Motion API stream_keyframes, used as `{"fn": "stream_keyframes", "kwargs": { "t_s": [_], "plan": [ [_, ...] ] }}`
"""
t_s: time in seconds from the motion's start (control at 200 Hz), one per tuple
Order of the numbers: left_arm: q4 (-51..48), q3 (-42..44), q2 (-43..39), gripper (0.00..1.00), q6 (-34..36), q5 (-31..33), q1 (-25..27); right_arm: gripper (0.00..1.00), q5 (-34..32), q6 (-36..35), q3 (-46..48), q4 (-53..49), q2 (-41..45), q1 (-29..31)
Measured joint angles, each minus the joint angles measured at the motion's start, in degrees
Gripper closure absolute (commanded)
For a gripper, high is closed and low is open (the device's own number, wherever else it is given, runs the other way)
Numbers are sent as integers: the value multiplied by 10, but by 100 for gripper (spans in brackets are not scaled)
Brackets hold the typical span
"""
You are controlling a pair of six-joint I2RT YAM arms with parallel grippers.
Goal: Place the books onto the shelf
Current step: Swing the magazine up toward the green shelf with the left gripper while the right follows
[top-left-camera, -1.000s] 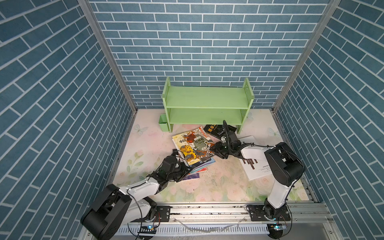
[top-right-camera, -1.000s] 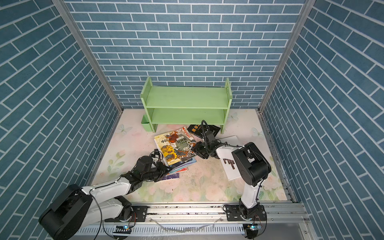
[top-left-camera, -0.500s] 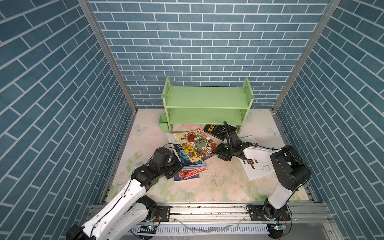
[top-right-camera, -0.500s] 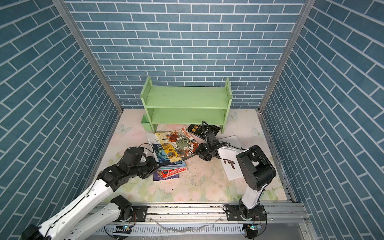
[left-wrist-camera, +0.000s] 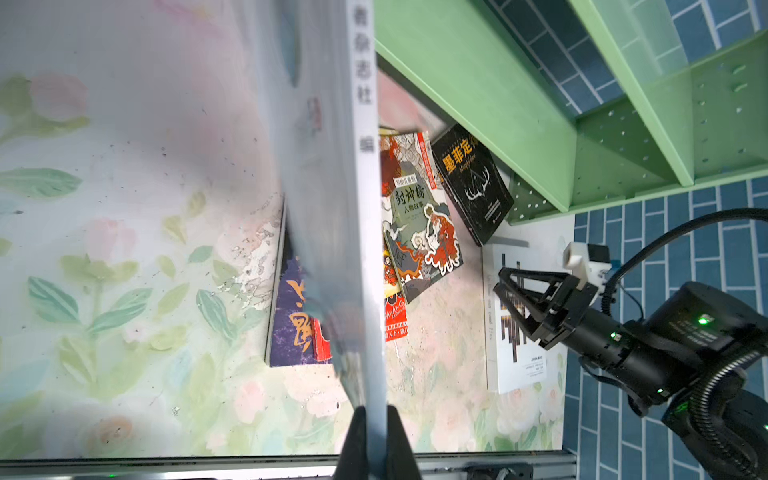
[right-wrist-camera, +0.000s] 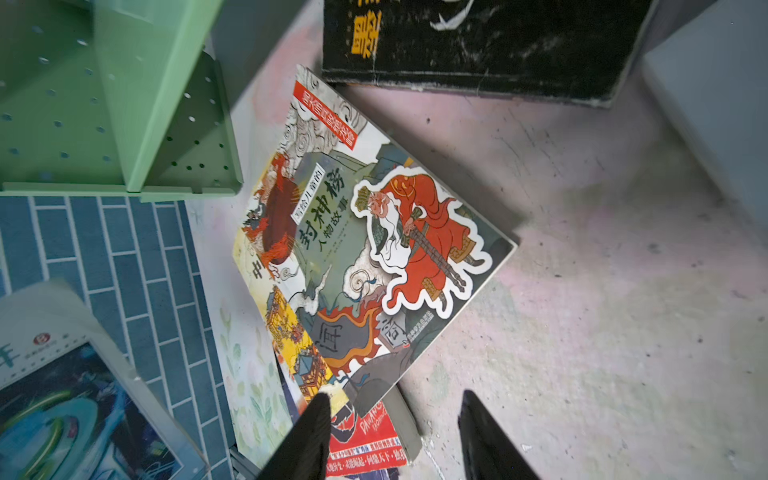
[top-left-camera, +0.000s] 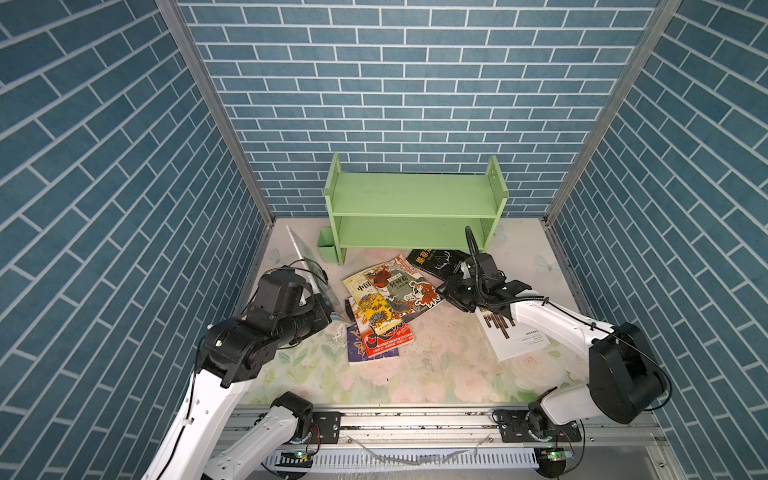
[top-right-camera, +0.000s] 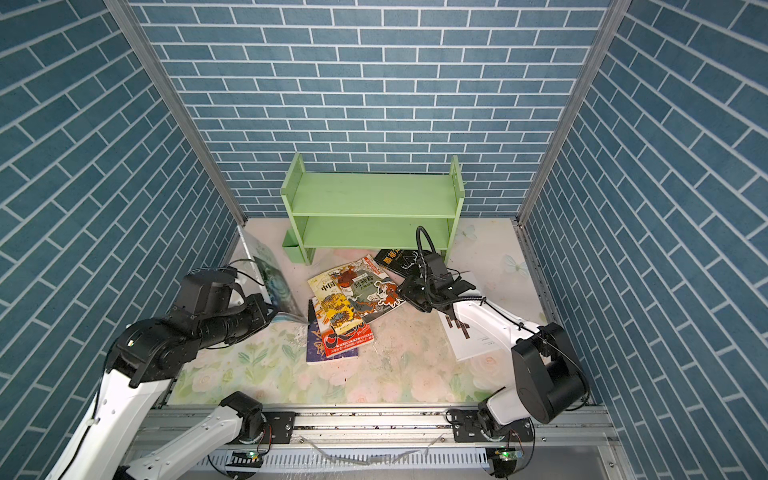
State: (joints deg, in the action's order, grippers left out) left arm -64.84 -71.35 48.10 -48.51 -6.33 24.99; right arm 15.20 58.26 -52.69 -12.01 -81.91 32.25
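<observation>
Sticking up edge-on from L hand's (left-wrist-camera: pixel 372 432) pinch: thin pale bk (left-wrist-camera: pixel 361 232).

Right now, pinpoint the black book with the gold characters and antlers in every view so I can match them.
Top view: black book lying flat in front of the shelf's right side panel.
Top view: same spot.
Left wrist: between the shelf and the white book, at.
Right wrist: beyond the illustrated book, cut off by the frame.
Shared landmark: the green shelf.
</observation>
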Motion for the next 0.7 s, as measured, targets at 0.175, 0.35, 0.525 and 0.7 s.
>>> {"fn": "stream_keyframes", "kwargs": {
  "t_s": [0.175, 0.35, 0.525, 0.7],
  "plan": [
    [87, 16, 12, 100, -8, -66, 0, 48, -4, 20, 41, 5, 57, -12],
    [207, 27, 34, 100, -46, -121, 0, 46, 3, 63, 75, 37, 101, -22],
    [338, 28, 77, 100, -80, -164, 0, 37, 24, 121, 87, 117, 135, -26],
    [439, -33, 151, 100, -104, -207, 0, 35, 50, 186, 84, 231, 152, -26]
  ]
}}
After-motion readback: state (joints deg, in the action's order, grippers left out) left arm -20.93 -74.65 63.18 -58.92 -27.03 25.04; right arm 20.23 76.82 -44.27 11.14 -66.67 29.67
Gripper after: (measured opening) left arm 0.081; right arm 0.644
